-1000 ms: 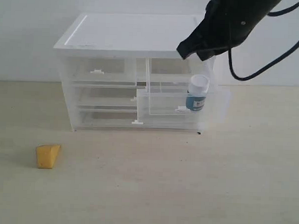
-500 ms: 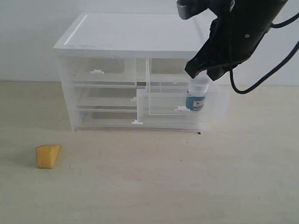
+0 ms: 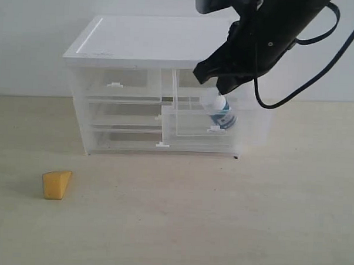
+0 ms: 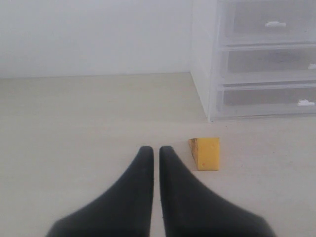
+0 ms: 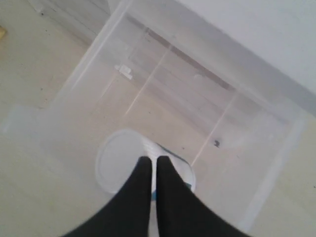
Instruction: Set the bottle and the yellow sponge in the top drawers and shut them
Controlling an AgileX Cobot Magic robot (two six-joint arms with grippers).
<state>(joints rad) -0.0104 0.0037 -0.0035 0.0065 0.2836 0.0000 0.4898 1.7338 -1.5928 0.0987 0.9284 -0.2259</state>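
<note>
Bottle (image 3: 221,113) tilted, white cap, teal-blue label, sponge (image 3: 56,185) orange-yellow wedge

I read this as a robotics lab test bench. On my exterior camera, a plain pale tabletop (image 3: 231,229) runs back to a blank white wall (image 3: 28,38). At twelve o'clock on the tabletop stands a single small translucent plastic drawer unit (image 3: 151,40). At eight o'clock the yellow sponge (image 3: 56,185) lies alone, like a staged prop. At one o'clock a black robot arm (image 3: 269,37) reaches in over the unit, trailing a loose black cable (image 3: 272,105).
</note>
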